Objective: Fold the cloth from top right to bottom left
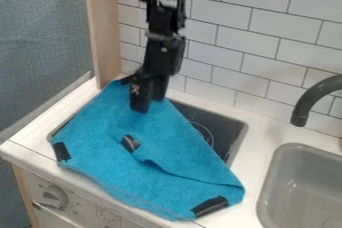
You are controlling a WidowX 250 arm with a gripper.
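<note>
A blue, black-cornered fabric cloth (100, 144) was partly folded; at its twelve o'clock the angular black gripper (148, 103) was seen, whether open or closed could not be told.

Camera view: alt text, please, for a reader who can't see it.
A blue cloth lies partly folded over a dark stove, one black-tipped corner turned in on top. The black pincer is at the cloth's upper end. To the right are a gray sink and a dark faucet.
</note>
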